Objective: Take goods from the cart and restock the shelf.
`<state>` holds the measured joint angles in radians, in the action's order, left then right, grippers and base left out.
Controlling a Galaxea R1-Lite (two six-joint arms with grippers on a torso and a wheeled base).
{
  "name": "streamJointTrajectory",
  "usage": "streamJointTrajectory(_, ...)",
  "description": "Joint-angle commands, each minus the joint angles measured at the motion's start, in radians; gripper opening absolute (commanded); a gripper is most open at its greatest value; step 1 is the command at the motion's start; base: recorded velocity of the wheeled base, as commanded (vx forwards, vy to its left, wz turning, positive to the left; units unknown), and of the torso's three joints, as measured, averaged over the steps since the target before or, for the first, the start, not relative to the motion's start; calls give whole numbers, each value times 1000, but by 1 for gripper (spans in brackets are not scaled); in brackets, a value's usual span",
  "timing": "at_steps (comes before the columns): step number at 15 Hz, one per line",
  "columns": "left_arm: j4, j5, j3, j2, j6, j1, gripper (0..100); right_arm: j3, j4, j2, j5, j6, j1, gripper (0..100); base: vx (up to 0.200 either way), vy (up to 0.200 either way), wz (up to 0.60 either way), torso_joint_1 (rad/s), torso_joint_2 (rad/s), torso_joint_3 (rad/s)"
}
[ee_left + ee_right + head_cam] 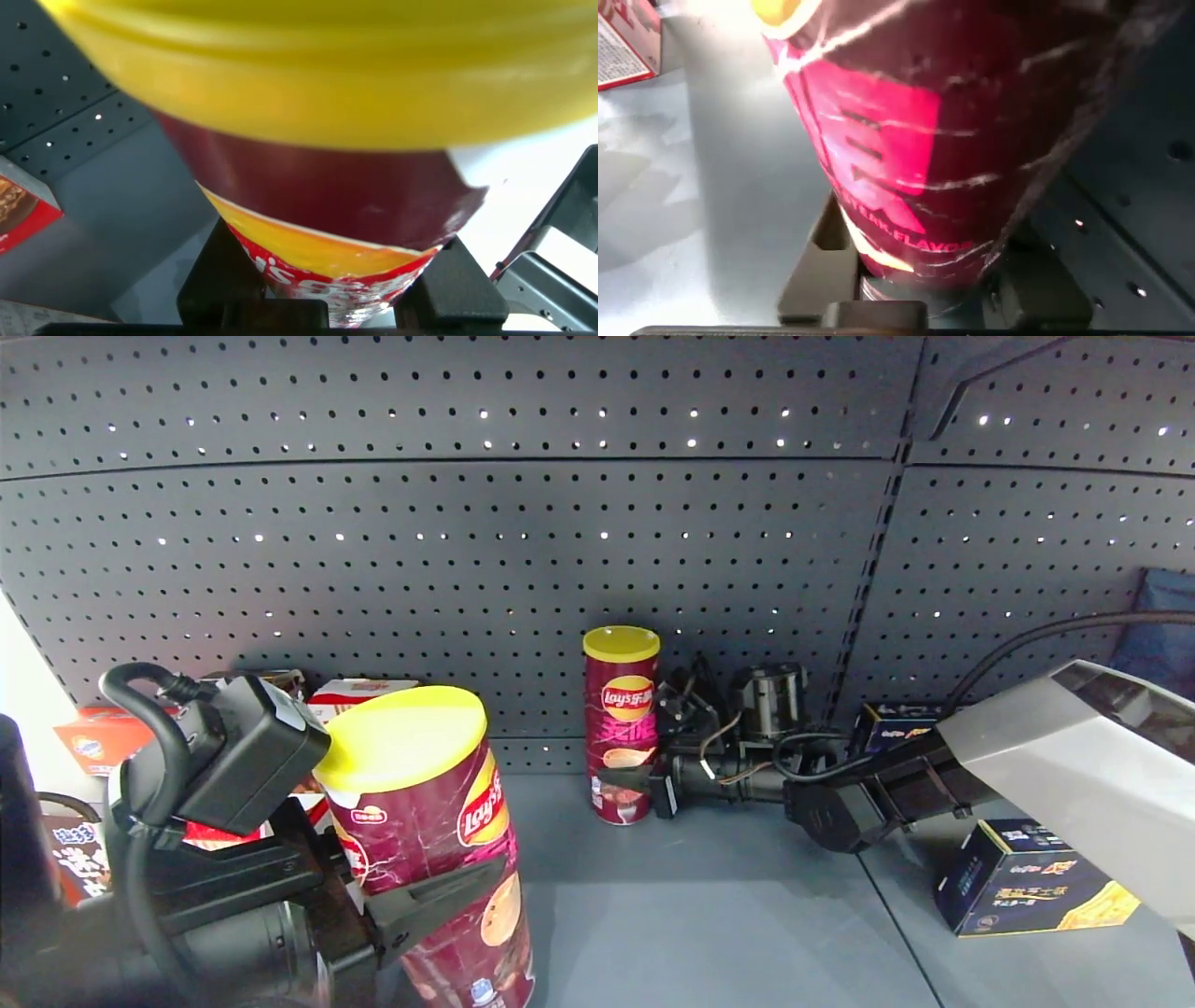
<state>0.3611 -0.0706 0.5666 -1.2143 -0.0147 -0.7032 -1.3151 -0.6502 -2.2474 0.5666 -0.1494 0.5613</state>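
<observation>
Head view, starting at the left: the left gripper [401,887] is clamped tight around the near can [420,784], yellow-lidded, just beside some red boxes [93,742]. Midway along, the far can [621,728] stands on the shelf [709,915] close to the pegboard [467,541], with the right gripper [644,782] closing about its lower half. A dark blue box [1027,887] lies further right.
</observation>
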Motion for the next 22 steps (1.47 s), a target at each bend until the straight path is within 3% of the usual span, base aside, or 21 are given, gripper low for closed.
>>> streamJointTrajectory(1,1,0,-1,1,-1,1,0,4,1,3,-1,-1,6,0,0,0,0,0,0,0)
streamJointTrajectory(7,1,-1,-4,1,-1,1,0,148,-8,155,-56,4,52,0,0,0,0,0,0,0)
streamJointTrajectory(9,1,-1,-4,1,-1,8,0,332,-89,282,-74,5,81,0,0,0,0,0,0,0)
streamJointTrajectory(10,1,-1,-2,1,-1,8,0,336,-91,285,-74,5,83,0,0,0,0,0,0,0)
streamJointTrajectory(12,1,0,3,1,-1,8,0,524,-140,405,-125,7,111,0,0,0,0,0,0,0)
streamJointTrajectory(15,1,3,7,-1,-1,10,0,691,-241,482,-159,28,150,0,0,0,0,0,0,0)
streamJointTrajectory(18,1,5,10,-1,-1,10,0,749,-298,506,-218,45,209,0,0,0,0,0,0,0)
streamJointTrajectory(22,1,3,10,-11,1,16,0,797,-313,508,-221,45,249,0,0,0,0,0,0,0)
